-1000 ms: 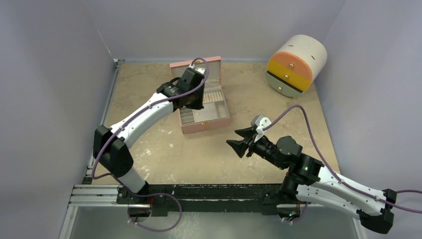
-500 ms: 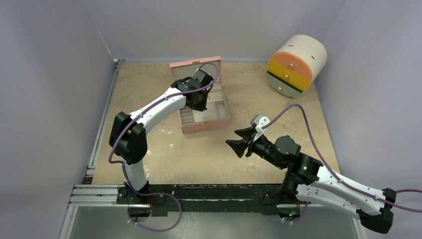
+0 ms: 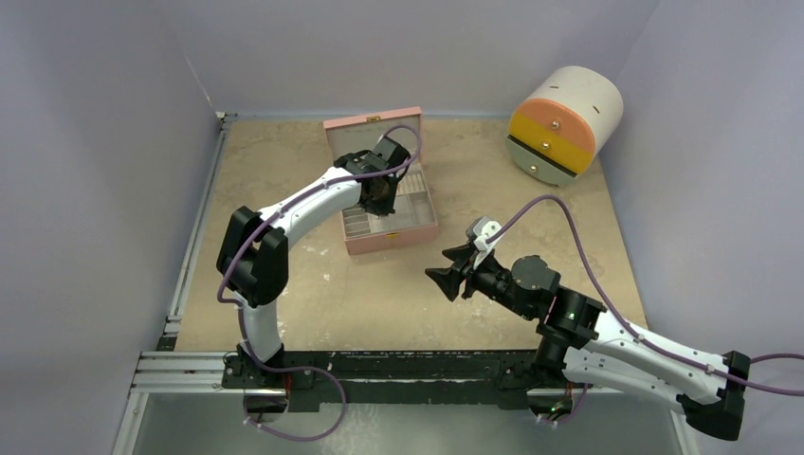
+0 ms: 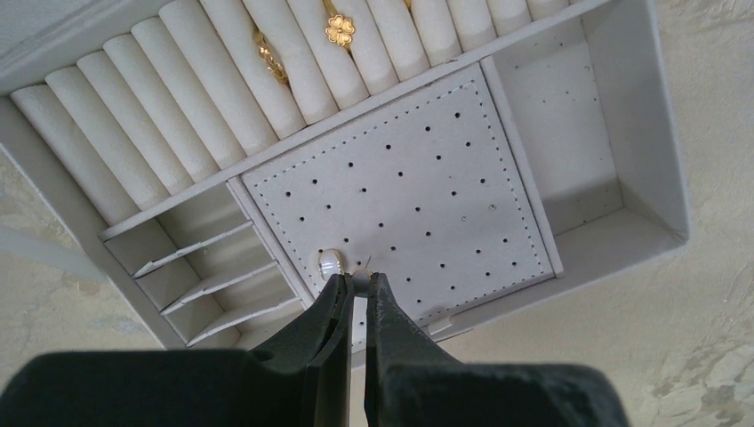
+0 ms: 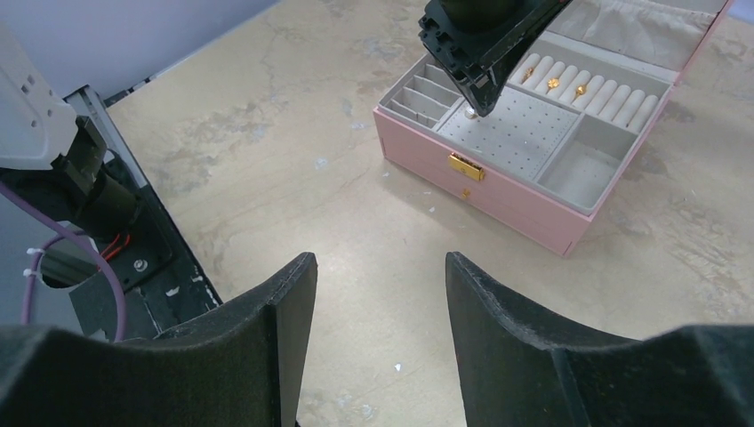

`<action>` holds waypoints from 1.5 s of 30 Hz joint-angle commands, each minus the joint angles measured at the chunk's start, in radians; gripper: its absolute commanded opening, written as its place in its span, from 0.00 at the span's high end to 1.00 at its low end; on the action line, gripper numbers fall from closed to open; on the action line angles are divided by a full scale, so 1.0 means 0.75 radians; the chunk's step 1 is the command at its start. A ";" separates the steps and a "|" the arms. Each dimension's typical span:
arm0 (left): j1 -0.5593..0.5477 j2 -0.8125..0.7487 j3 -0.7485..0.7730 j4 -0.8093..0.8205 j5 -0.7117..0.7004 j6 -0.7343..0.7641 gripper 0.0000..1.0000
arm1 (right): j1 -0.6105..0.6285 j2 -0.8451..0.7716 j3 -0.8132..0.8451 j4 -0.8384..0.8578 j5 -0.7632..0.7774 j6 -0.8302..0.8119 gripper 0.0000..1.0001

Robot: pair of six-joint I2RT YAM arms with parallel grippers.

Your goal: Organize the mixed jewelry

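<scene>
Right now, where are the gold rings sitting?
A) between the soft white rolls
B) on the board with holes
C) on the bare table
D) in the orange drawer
A: the gold rings are tucked between the white rolls inside the pink box.

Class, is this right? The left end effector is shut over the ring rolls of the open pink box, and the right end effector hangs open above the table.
Not quite. The left wrist view shows the left end effector shut over the perforated panel, not the ring rolls. The rest holds.
</scene>
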 commanded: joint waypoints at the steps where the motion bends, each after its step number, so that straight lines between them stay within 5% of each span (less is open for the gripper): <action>1: 0.010 -0.010 0.017 0.022 -0.032 0.037 1.00 | 0.006 0.006 0.059 0.053 0.026 0.012 0.42; 45: 0.006 -0.009 -0.043 0.016 -0.021 0.053 1.00 | 0.004 0.038 0.066 0.050 0.006 0.031 0.40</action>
